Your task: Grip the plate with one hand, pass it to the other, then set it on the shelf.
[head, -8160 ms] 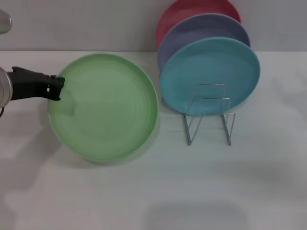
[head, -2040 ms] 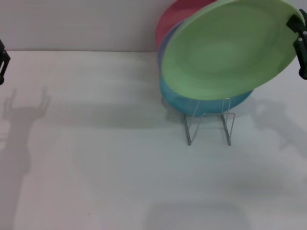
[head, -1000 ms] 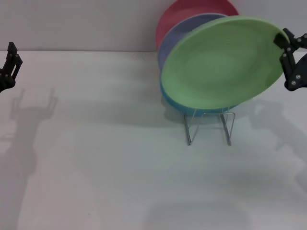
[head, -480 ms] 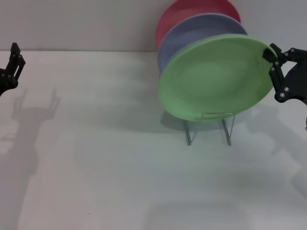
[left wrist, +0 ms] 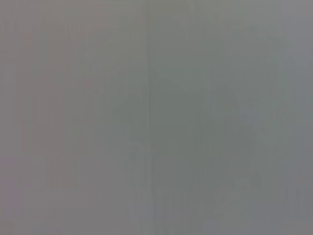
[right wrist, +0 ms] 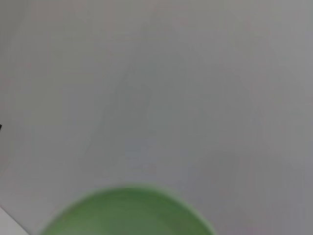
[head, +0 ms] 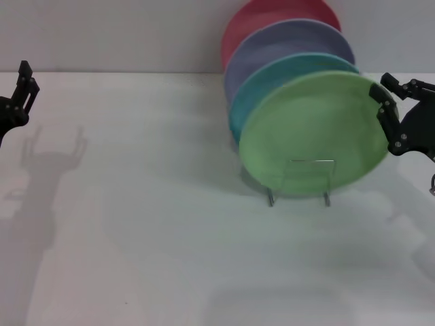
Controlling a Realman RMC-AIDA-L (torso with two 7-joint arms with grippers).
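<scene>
The light green plate [head: 309, 132] stands nearly upright in the front slot of the silver wire shelf [head: 327, 198], leaning against the turquoise plate [head: 265, 85]. One wire loop crosses in front of the plate's lower part. My right gripper [head: 382, 85] is at the plate's right rim, with its black fingers closed on the edge. Part of the plate's rim also shows in the right wrist view [right wrist: 127, 213]. My left gripper [head: 28, 76] is open and empty at the far left edge of the table. The left wrist view shows only a blank grey surface.
Behind the green plate, the turquoise plate, a lavender plate [head: 285, 41] and a red plate [head: 272, 13] stand in a row on the shelf, against the back wall. The white table [head: 149, 224] stretches in front and to the left.
My right gripper has lowered the green plate from a tilt above the shelf down into the front slot and brought it nearly upright. The left gripper has opened and moved away.
</scene>
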